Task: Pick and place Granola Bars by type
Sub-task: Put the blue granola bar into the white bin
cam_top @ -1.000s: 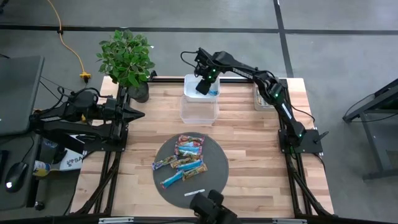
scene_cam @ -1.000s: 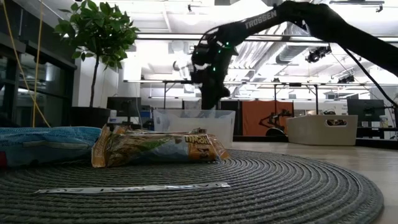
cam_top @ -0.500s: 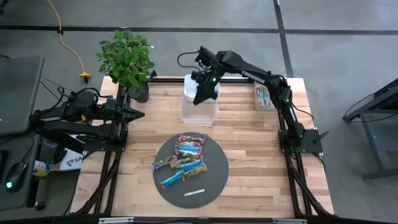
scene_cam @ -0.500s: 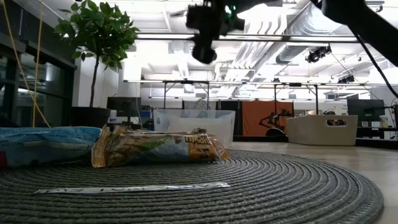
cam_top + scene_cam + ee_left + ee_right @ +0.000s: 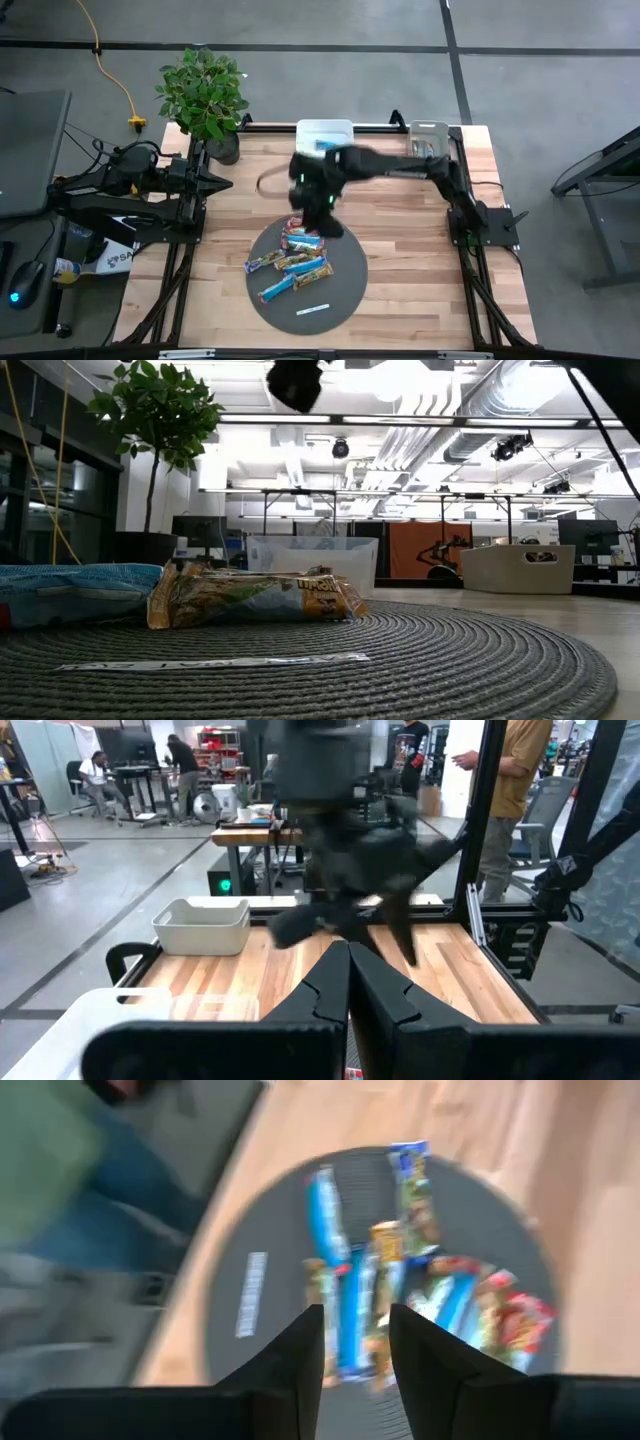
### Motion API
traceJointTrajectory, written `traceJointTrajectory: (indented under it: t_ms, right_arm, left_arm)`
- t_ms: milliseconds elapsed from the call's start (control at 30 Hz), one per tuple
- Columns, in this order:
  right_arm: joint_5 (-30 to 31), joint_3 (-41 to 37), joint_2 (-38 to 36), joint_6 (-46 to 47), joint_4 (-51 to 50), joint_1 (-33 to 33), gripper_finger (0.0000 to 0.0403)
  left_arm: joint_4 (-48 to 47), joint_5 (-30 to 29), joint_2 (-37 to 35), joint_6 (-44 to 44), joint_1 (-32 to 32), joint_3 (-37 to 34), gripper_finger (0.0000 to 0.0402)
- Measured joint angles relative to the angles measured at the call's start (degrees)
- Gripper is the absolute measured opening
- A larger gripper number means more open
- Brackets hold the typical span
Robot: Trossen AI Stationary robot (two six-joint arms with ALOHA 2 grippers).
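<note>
Several Granola Bars [image 5: 297, 258] in blue, red-pink and tan-and-green wrappers lie in a loose heap on a round grey mat [image 5: 345, 290]. The right wrist view looks down on the Granola Bars [image 5: 400, 1280]. My right gripper [image 5: 328, 220] hangs blurred in the air over the mat's far edge. Its fingers [image 5: 300, 1355] stand apart with nothing between them, and it is open. In the low view it is a dark shape [image 5: 295, 380] high above the bars [image 5: 250, 598]. My left gripper [image 5: 225, 183] waits shut at the table's left side, also seen as [image 5: 348, 990].
A white bin [image 5: 325, 131] and a second bin [image 5: 428, 135] stand at the table's far edge. A thin white strip [image 5: 312, 309] lies on the mat's near part. A potted plant [image 5: 205, 95] stands at the far left corner. People stand beyond the table.
My right gripper has swung fast from over the bins at the far edge toward the table's near edge, rising on the way. It has rolled and now hangs above the mat's far part. The bars on the mat have not moved.
</note>
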Motion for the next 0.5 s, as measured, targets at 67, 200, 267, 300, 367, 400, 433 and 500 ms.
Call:
traceJointTrajectory:
  t_ms: [67,200,267,300,367,400,433,500]
  right_arm:
    - [7.7,0.0,0.3,0.1,2.4,3.2,0.0099]
    - [18.9,0.0,1.6,0.1,8.5,8.3,0.0099]
    - [22.0,0.0,2.8,0.5,12.2,10.1,0.0099]
    - [22.7,0.0,3.4,1.0,14.3,10.8,0.0099]
    - [23.3,0.0,5.0,2.4,17.1,11.8,0.0099]
    - [23.2,0.0,5.9,3.2,18.8,12.1,0.0099]
    - [23.2,0.0,6.7,3.6,20.3,12.3,0.0099]
    - [23.4,0.0,8.4,4.3,22.2,12.5,0.0099]
  left_arm:
    - [0.0,0.0,0.0,0.0,0.0,0.0,0.0001]
    - [0.0,0.0,0.0,0.0,0.0,0.0,0.0001]
    - [0.0,0.0,0.0,0.0,0.0,0.0,0.0001]
    - [0.1,0.0,0.0,0.0,0.0,0.0,0.0001]
    - [0.0,0.0,0.0,0.0,0.0,0.0,0.0001]
    - [0.0,0.0,0.0,0.0,0.0,0.0,0.0001]
    - [0.0,0.0,0.0,0.0,0.0,0.0,0.0001]
    - [0.0,0.0,0.0,0.0,0.0,0.0,0.0001]
